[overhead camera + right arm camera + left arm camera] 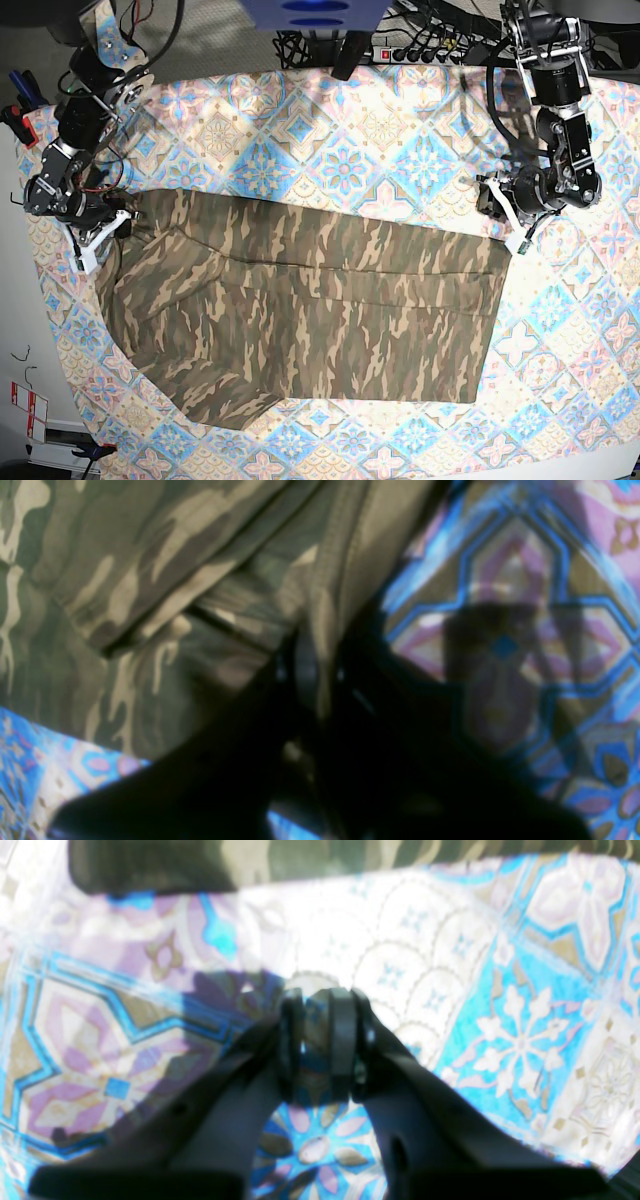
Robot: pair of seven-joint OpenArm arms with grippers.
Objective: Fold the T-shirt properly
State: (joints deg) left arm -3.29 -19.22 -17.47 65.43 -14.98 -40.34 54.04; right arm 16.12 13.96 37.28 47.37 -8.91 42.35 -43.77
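Left wrist view: the left gripper hangs over the pastel diamond-patterned tablecloth on the table, its jaws nearly together, grasping nothing; the olive, brown and tan camouflage cloth T-shirt edge lies at 12 o'clock.

Right wrist view: the right gripper has its jaws clenched on a shirt fold, likely to carry that edge over.

Base view: the shirt spreads across the middle, one gripper pinching its 9 o'clock corner, the other just beside its 2 o'clock corner.

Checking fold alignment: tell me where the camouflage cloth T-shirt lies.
In the base view, the camouflage cloth T-shirt lies spread across the centre-left of the pastel patterned tablecloth.
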